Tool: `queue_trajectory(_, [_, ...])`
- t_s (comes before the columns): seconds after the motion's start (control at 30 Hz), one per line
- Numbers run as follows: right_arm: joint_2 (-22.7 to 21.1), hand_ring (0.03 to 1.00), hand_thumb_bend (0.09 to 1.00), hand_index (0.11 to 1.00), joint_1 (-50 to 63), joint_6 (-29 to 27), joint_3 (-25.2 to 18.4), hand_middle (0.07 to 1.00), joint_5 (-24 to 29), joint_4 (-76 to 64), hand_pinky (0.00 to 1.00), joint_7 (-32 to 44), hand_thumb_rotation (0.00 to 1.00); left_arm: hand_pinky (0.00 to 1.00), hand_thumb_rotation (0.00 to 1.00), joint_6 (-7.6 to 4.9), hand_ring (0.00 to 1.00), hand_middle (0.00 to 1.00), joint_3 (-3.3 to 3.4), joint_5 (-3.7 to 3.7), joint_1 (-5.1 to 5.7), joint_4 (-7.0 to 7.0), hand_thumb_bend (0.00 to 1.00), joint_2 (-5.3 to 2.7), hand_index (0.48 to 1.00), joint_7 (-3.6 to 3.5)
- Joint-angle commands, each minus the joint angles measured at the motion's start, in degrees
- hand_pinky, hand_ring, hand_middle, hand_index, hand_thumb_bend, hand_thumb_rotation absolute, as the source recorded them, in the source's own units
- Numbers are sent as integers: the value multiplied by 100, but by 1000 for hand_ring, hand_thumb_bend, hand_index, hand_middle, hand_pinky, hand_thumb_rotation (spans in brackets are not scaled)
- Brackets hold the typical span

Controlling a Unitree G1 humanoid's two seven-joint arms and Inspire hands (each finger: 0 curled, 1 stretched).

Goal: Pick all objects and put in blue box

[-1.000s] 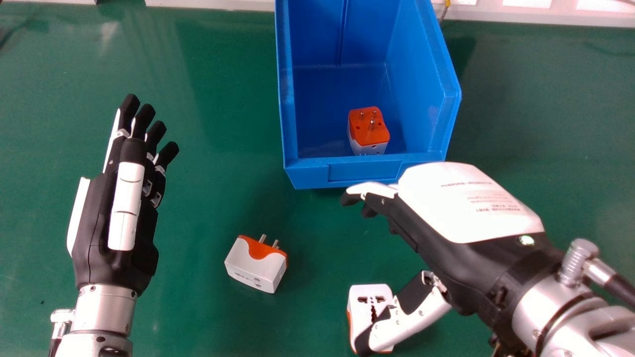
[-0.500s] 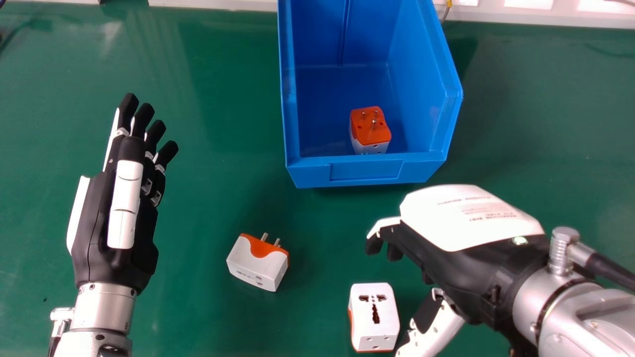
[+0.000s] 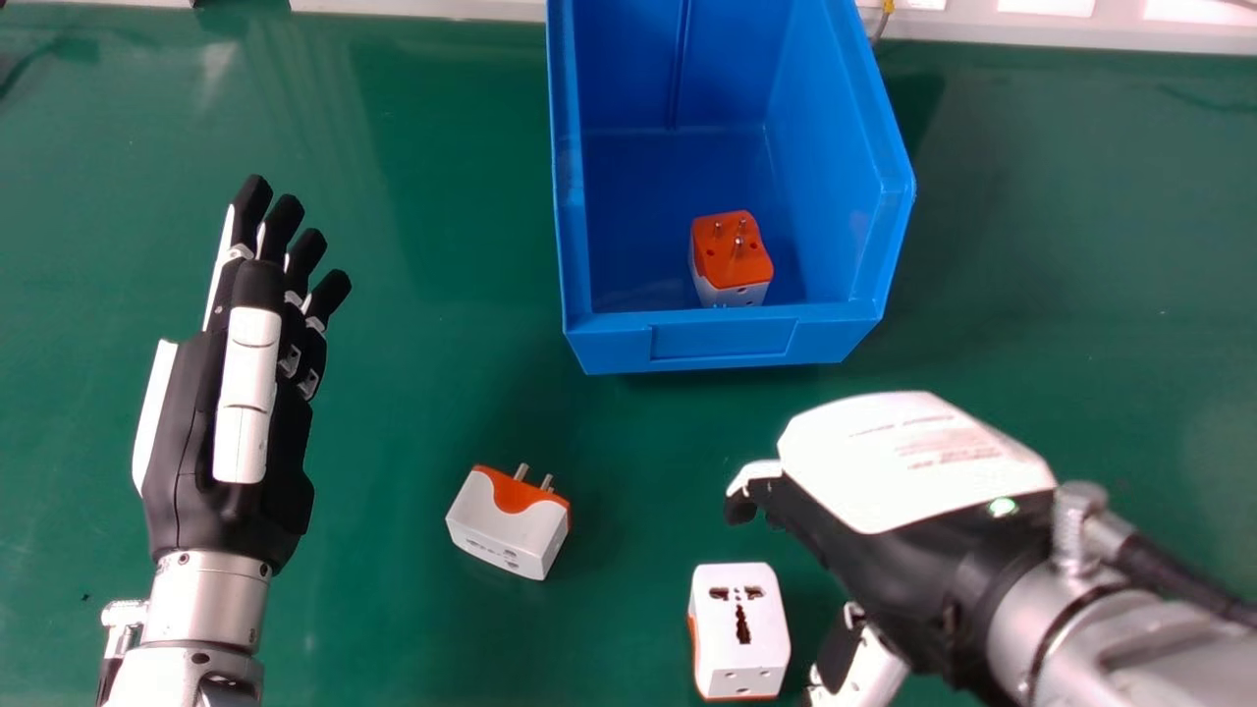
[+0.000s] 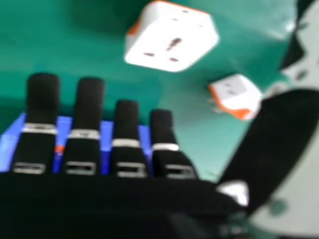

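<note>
A green bench (image 3: 422, 412) with a smooth, faintly shiny top spreads under everything. A pale ledge (image 3: 422, 11) runs along the bench's far edge, with bright white panels (image 3: 1046, 7) toward the right. A thin cable (image 3: 878, 31) with a yellow band (image 3: 888, 7) crosses that edge right of the bench's middle. A tiny dark speck (image 3: 85, 597) marks the bench's near left part.

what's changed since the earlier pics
The right hand has drawn back from the blue box toward the robot, its thumb now clear to the right of the nearer adapter it partly covered. The left hand has edged slightly forward. Nothing was picked up or released. The box and all three adapters stayed put.
</note>
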Motion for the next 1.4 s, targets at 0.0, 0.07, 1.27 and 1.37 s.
queue_trajectory(0.0, [216, 747, 939, 836, 196, -98, 324, 837, -345, 42, 539, -373, 271, 957, 817, -44, 986, 994, -21, 28, -22, -162, 766, -15, 985, 22])
queue_trajectory(0.07, [240, 786, 952, 861, 311, -114, 463, 862, -507, 146, 580, -540, 275, 955, 823, -59, 985, 993, -24, 36, -27, -153, 757, -13, 984, 26])
queue_trajectory(1.27, [-22, 964, 967, 986, 1575, 609, 1712, 984, -887, 1484, 777, -3324, 361, 955, 834, -51, 987, 993, -10, 28, -124, -108, 727, -29, 985, 30])
queue_trajectory(1.37, [-72, 964, 967, 986, 1630, 626, 1787, 984, -829, 1571, 777, -3523, 361, 955, 834, -57, 987, 993, -7, 6, -141, -92, 727, -21, 985, -1])
